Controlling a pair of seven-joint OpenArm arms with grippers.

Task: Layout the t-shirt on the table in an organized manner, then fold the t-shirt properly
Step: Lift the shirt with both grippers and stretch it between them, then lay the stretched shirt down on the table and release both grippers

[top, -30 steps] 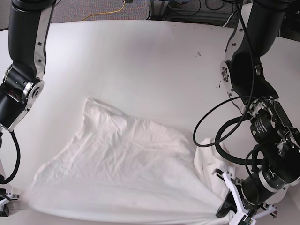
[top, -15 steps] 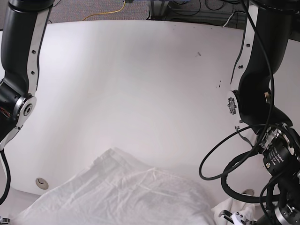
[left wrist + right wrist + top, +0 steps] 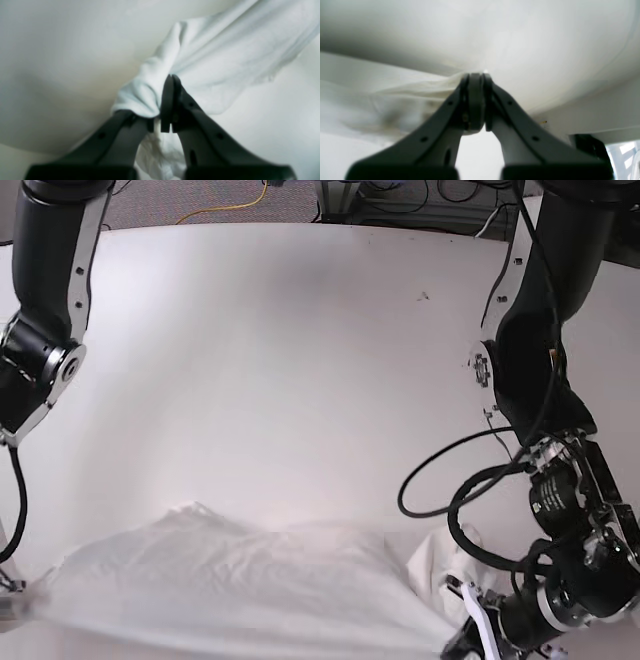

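Note:
The t-shirt [image 3: 250, 590] lies as a wide white sheet along the near edge of the table [image 3: 300, 360], its print not showing. In the base view my left gripper [image 3: 464, 642] sits at the shirt's right corner. The left wrist view shows the left gripper [image 3: 170, 78] shut on a bunched fold of the t-shirt [image 3: 225, 50]. In the right wrist view my right gripper [image 3: 475, 75] is shut on the edge of the t-shirt [image 3: 395, 100], which stretches taut to the left. The base view shows the right gripper only as a blur at the lower left edge.
Both black arms flank the table, the left arm [image 3: 530, 350] trailing looped black cables [image 3: 440, 480]. Dark specks [image 3: 424, 296] mark the far right tabletop. A yellow cable [image 3: 230, 205] lies on the floor beyond the far edge.
Over the last second the shirt's far edge has slid toward the near table edge, stretched between both grippers. Both grippers stayed shut on the cloth.

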